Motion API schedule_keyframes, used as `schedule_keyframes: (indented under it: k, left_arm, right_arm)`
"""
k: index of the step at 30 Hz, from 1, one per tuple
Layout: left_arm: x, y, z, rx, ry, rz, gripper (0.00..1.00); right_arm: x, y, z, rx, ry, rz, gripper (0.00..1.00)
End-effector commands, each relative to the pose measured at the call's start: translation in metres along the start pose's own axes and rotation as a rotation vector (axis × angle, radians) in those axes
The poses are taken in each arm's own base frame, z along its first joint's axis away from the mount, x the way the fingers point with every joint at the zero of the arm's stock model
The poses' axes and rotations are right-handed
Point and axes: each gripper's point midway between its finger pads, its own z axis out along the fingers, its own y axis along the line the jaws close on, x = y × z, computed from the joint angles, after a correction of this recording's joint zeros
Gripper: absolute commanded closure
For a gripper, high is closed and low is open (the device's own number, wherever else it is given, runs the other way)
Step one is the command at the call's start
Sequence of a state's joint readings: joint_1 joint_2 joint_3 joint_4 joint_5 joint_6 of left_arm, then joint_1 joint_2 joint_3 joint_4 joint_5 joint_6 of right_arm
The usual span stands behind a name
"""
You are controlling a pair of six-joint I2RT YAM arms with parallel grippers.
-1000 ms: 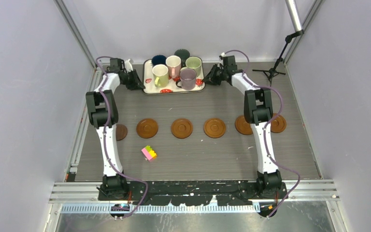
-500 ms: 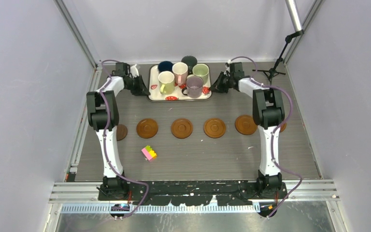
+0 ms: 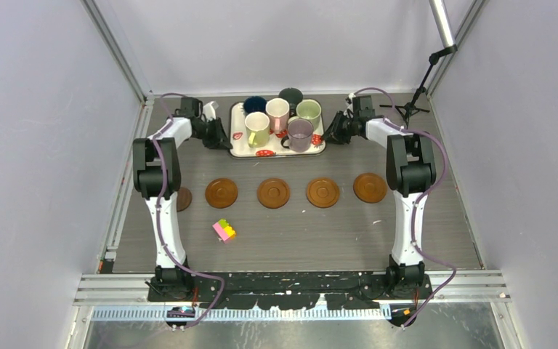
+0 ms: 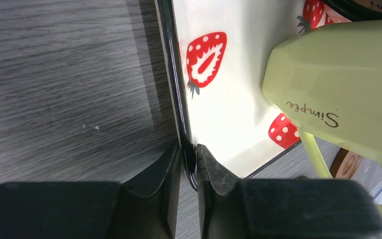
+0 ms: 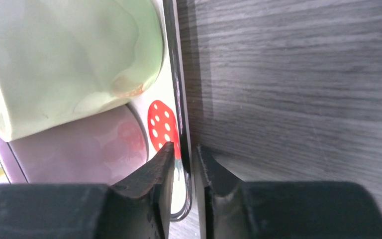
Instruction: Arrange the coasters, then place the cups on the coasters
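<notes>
Cups (image 3: 280, 120) stand crowded on a strawberry-print tray (image 4: 224, 114) at the far side of the table (image 3: 298, 233), none on a coaster yet, and both arms reach to that tray from opposite ends.

The left gripper (image 4: 188, 154) is pressed together on the tray's thin dark rim near a corner, with the rim nipped between its tips. The right gripper (image 5: 183, 152) straddles the opposite rim, but a sliver of space shows beside the metal, so I cannot tell whether it bites or merely brackets it.

That mismatch looks like the main hazard. A pull with only one side held would swing the tray about the left pinch. The rim is narrow and glossy and is caught by the fingertips alone, so it could also slip free.

Just inside, the cream-yellow mug (image 4: 338, 84) sits near the left fingers. The pale green mug (image 5: 74, 59) and purple-grey mug (image 5: 79, 149) crowd the right rim. A jolt would probably knock the mugs together or tip one over the edge.

Farther out, the coasters (image 3: 273, 193) lie in a row across mid-table, well apart from the tray. Five show, the leftmost half hidden behind the left arm. An arm drawn back low could sweep the end discs out of line. The block toy (image 3: 224, 230) lies nearer the bases, out of the way.
</notes>
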State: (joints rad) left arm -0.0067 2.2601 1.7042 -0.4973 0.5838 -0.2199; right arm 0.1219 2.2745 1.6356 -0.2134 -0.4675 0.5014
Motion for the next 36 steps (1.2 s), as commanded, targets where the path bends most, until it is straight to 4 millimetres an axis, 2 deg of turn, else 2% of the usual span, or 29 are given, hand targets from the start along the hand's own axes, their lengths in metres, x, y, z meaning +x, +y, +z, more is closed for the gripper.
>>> schedule_keyframes:
  k: [1, 6, 8, 11, 15, 16, 19, 21, 24, 26, 29, 34, 36]
  left_arm:
    - [0.004, -0.016, -0.011, -0.002, 0.036, 0.034, 0.73]
    - [-0.030, -0.028, -0.054, -0.046, -0.073, 0.106, 0.39]
    - [-0.045, -0.023, -0.081, -0.092, -0.128, 0.132, 0.24]
    - [-0.059, -0.034, -0.119, -0.137, -0.201, 0.216, 0.08]
    - [-0.071, -0.051, -0.165, -0.173, -0.343, 0.331, 0.01]
    - [-0.081, -0.058, -0.181, -0.180, -0.426, 0.364, 0.00]
    - [-0.084, -0.068, -0.218, -0.247, -0.538, 0.403, 0.00]
    - [-0.079, -0.075, -0.230, -0.256, -0.514, 0.487, 0.00]
    - [-0.059, -0.093, -0.230, -0.214, -0.383, 0.542, 0.00]
    - [-0.052, -0.101, -0.222, -0.253, -0.362, 0.577, 0.00]
    - [-0.037, -0.109, -0.197, -0.379, -0.337, 0.672, 0.00]
    - [-0.011, -0.135, -0.134, -0.339, -0.233, 0.644, 0.00]
    - [-0.009, -0.140, -0.113, -0.337, -0.196, 0.608, 0.00]
  right_arm:
    - [-0.001, -0.005, -0.026, 0.079, -0.002, 0.019, 0.68]
    - [-0.029, 0.008, -0.051, 0.080, -0.063, -0.019, 0.40]
    - [-0.042, 0.019, -0.067, 0.067, -0.094, -0.049, 0.31]
    - [-0.052, 0.039, -0.089, 0.034, -0.117, -0.101, 0.20]
    - [-0.053, 0.058, -0.124, 0.024, -0.118, -0.193, 0.17]
    - [-0.052, 0.062, -0.133, 0.026, -0.121, -0.223, 0.17]
    - [-0.046, 0.065, -0.159, 0.050, -0.125, -0.317, 0.16]
    - [-0.042, 0.067, -0.176, 0.071, -0.137, -0.383, 0.15]
    - [-0.037, 0.065, -0.202, 0.123, -0.168, -0.465, 0.11]
    - [-0.032, 0.062, -0.217, 0.156, -0.180, -0.507, 0.09]
    - [-0.020, 0.057, -0.237, 0.186, -0.194, -0.540, 0.07]
    - [0.007, 0.040, -0.253, 0.221, -0.176, -0.540, 0.06]
    - [0.015, 0.031, -0.256, 0.229, -0.169, -0.526, 0.06]
